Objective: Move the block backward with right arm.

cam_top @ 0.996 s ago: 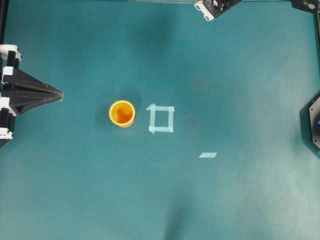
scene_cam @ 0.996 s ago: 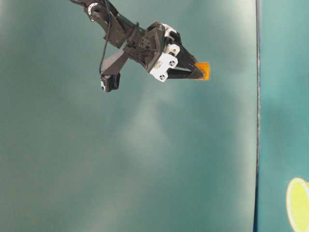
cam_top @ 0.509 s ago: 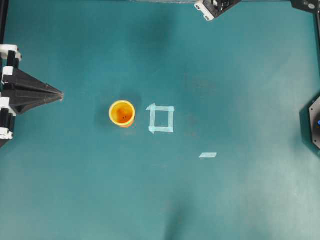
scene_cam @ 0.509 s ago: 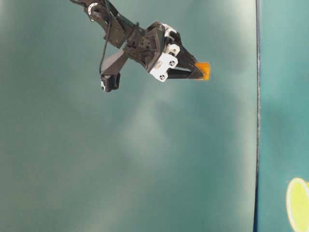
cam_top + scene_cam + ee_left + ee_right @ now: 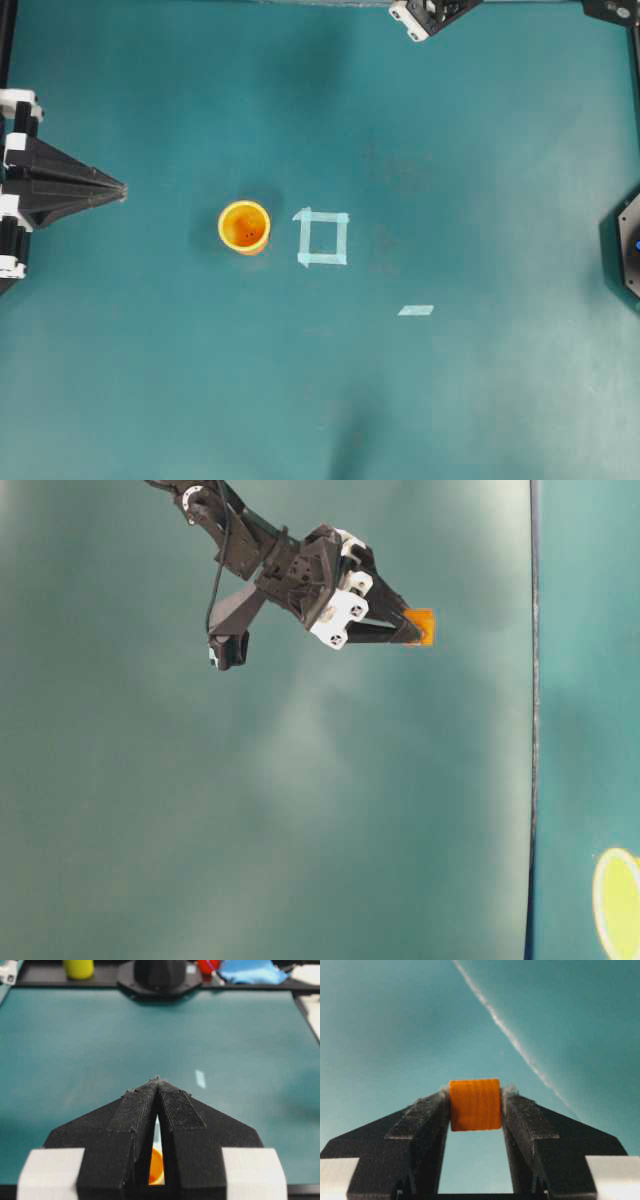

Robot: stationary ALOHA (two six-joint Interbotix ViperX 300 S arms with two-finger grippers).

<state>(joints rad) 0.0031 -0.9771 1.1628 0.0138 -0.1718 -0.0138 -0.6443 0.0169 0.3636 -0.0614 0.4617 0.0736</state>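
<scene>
The right end effector grips the block between its fingertips — pads pressed on both sides.

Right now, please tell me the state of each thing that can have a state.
block: clamped between the fingertips of the right gripper, off the table.
right gripper: shut on the block.
left gripper: shut, holding nothing.
cup: upright on the table, beside the tape square, untouched.

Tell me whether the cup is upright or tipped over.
Upright. From overhead, the cup shows its round open mouth facing straight up, rim unbroken and orange floor visible inside, standing left of the tape square.
</scene>
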